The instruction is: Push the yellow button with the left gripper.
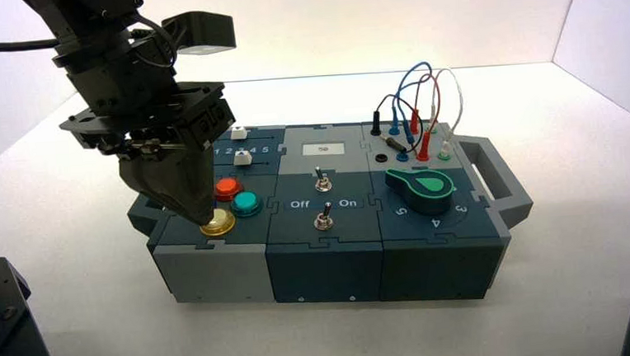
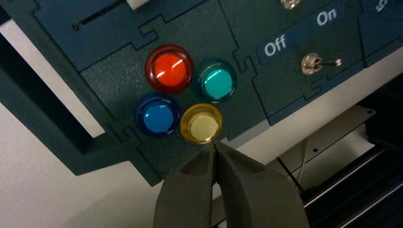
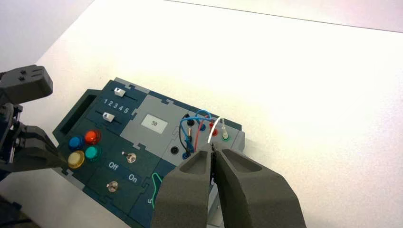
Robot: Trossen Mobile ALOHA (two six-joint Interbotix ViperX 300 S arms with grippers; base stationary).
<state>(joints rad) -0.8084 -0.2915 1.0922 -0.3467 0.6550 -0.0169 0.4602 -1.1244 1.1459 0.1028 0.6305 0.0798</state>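
Note:
The yellow button [image 1: 217, 224] sits at the front of the round-button cluster on the box's left module. In the left wrist view the yellow button [image 2: 201, 124] lies beside the blue button [image 2: 158, 115], with the red button [image 2: 169, 69] and the teal button [image 2: 215, 81] beyond. My left gripper [image 1: 202, 217] is shut and empty; its pointed tip [image 2: 215, 145] is at the yellow button's near rim. It also shows in the right wrist view [image 3: 59, 160] beside the yellow button [image 3: 75, 159]. My right gripper [image 3: 212, 146] is shut and held high above the box's wired end.
The box [image 1: 325, 260] stands on a white table. It carries two white sliders [image 1: 240, 146], two toggle switches [image 1: 323, 219] by the Off/On lettering, a green knob [image 1: 423, 187], and plugged wires [image 1: 423, 109]. A grey handle [image 1: 497, 175] sticks out at its right end.

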